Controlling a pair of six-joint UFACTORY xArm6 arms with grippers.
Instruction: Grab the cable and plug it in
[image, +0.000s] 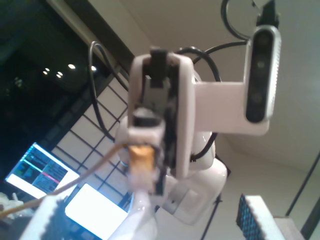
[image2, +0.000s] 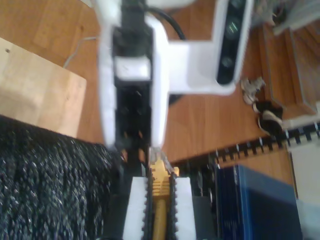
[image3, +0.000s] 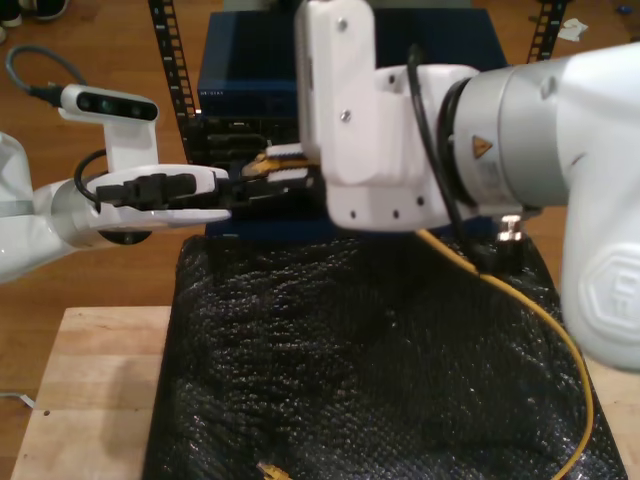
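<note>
The cable (image3: 541, 318) is thin and yellow-orange. It runs from under the big arm on the exterior view's right, across the black mat, to a loose plug (image3: 270, 468) at the mat's near edge. My second gripper (image2: 160, 200), on that big arm, is shut on the cable's other plug (image2: 160, 179), whose clip end sticks out past the pads. My first gripper (image2: 132, 142) faces it from the exterior view's left, jaws spread, almost touching the plug tip (image3: 262, 162). The first wrist view shows the held plug (image: 142, 156) right ahead.
A black bubble-textured mat (image3: 350, 350) covers the table's middle. A light wooden board (image3: 80, 400) lies at the exterior view's lower left. A dark blue rack unit (image3: 240, 70) with ports stands just behind the grippers, between black perforated rails (image3: 172, 70).
</note>
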